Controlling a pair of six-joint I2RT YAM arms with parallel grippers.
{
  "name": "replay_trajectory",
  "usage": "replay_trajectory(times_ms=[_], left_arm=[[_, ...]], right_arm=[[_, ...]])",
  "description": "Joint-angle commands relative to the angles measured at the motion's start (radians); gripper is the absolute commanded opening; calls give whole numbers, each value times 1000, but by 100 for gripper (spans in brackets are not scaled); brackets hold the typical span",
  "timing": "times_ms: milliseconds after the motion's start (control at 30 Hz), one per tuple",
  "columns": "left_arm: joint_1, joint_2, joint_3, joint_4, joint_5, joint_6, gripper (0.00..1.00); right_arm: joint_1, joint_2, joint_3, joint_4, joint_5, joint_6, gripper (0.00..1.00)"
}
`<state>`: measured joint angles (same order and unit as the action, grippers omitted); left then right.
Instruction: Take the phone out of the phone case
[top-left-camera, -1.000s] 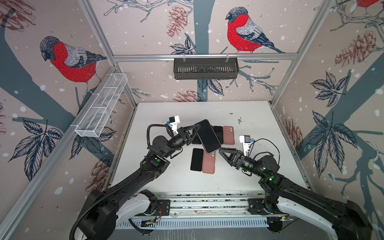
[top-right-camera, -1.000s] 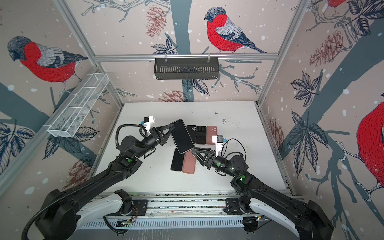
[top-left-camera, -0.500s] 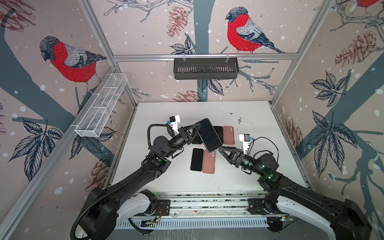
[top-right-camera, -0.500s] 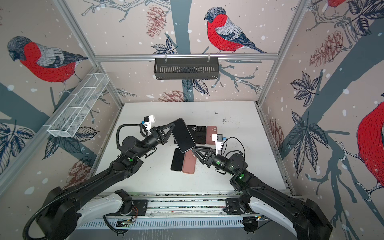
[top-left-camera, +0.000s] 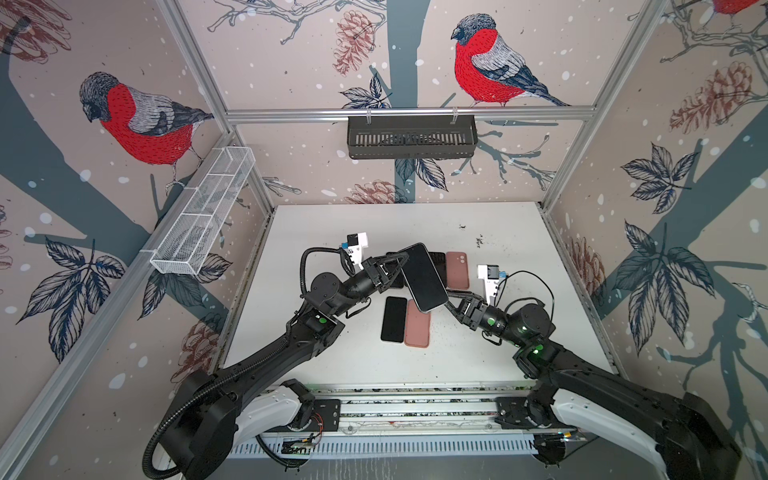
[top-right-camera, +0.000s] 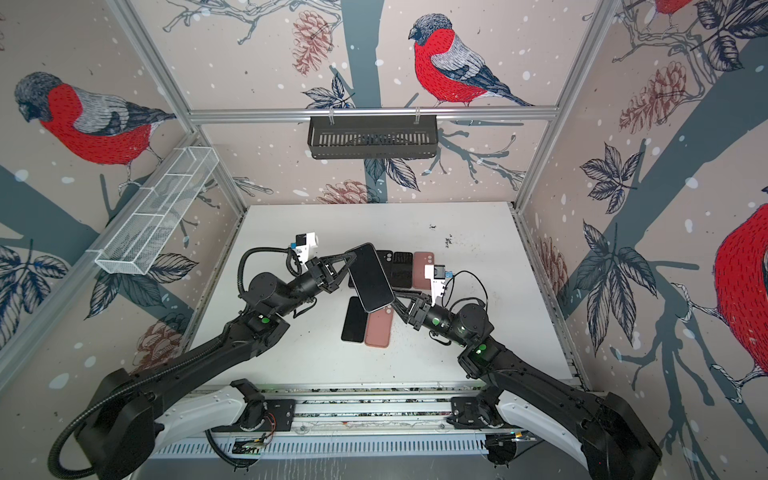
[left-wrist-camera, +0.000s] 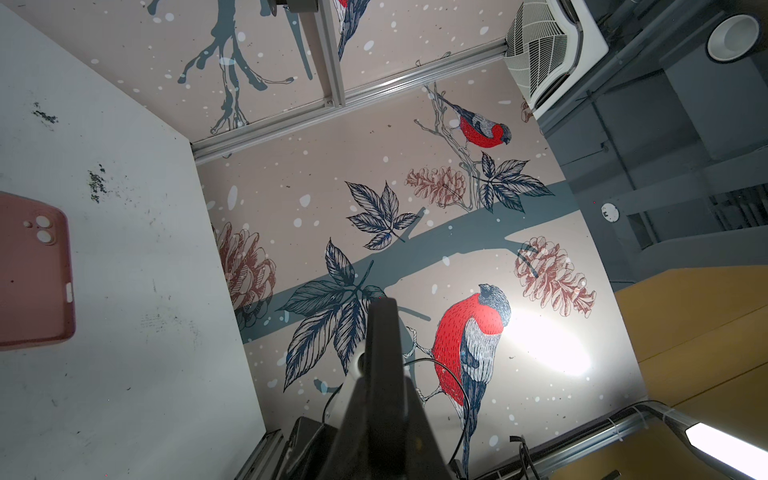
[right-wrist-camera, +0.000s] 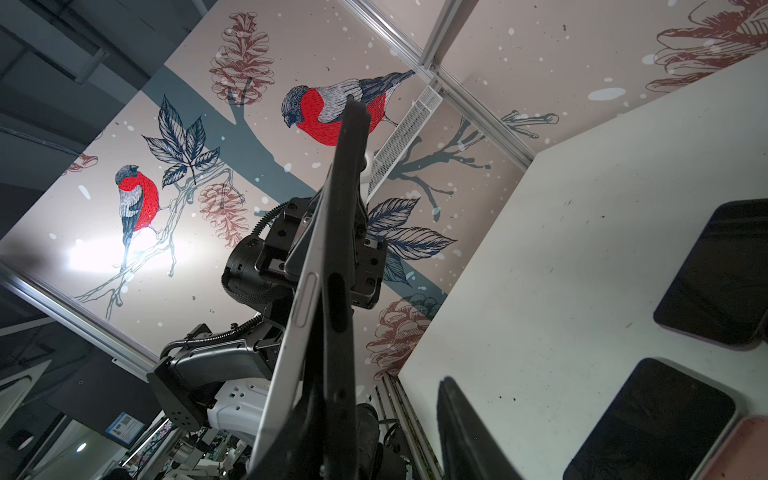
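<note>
You had bare tabletop (top-left-camera: 374, 226) across the far side, out to the right, and in a strip by the near rail (top-left-camera: 415, 402). Middle was crowded: black phone (top-left-camera: 394, 319) and pink case (top-left-camera: 417, 324) lay side by side, touching; a row of cases (top-left-camera: 457, 270) sat just behind. The raised phone (top-left-camera: 424, 277) hung in the air over that cluster, closing the way in from above. Black basket (top-left-camera: 410, 137) and mesh rack (top-left-camera: 203, 212) hung high at back and left, clear of the tabletop.
</note>
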<state>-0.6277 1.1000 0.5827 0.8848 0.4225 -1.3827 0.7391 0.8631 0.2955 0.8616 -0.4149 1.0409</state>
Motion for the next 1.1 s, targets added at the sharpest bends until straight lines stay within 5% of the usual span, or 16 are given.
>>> replay_trajectory(times_ms=[0, 633, 833, 1067], left_arm=[[-3, 1, -2, 105, 23, -7, 0], [-4, 59, -40, 129, 1, 12, 0], [-10, 119, -43, 93, 3, 49, 47], [-10, 176, -53, 57, -25, 127, 70]], right_arm=[[0, 3, 1, 70, -15, 25, 38], [11, -23, -37, 67, -33, 90, 2], [15, -92, -44, -18, 29, 123, 0], [-3, -200, -59, -248, 141, 166, 0]])
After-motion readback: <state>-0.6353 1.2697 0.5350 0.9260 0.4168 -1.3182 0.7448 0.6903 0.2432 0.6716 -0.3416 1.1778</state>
